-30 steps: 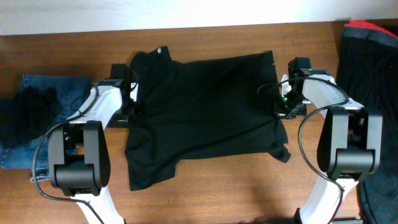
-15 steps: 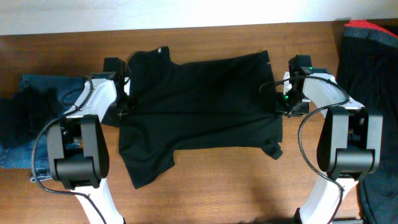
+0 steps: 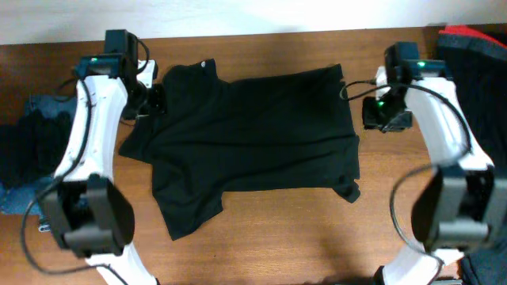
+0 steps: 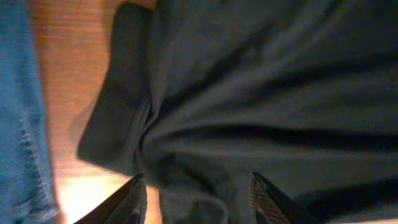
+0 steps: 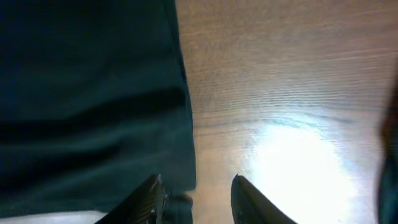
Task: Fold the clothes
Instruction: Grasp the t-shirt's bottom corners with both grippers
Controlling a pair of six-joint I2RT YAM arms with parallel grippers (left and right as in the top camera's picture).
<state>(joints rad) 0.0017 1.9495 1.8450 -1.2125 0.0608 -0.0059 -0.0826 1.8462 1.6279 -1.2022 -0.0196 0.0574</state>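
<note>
garment: black garment point(image 3: 253, 142) lies spread and wrinkled mid-surface point(image 3: 317, 245). One sleeve sticks out left and a flap hangs toward the near edge.
writing: white mark point(image 3: 204, 64) near the garment's top edge, too small to read.
jeans: blue jeans point(image 3: 47, 107) at the far left, with a dark bundle point(image 3: 22, 146) on top, apart from the garment. In the left wrist view the denim point(image 4: 18, 124) runs beside the sleeve, with bare wood between them.
left fingers: left fingers point(image 3: 154, 99) are at the garment's upper-left, by the sleeve. The wrist view shows them spread wide, gripping nothing, with bunched fabric under the gap.
right fingers: right fingers point(image 3: 380, 116) are just off the garment's right edge. The wrist view shows them parted and empty, over the hem and bare wood.
far right: dark cloth point(image 3: 471, 79) with red trim at the surface edge.
</note>
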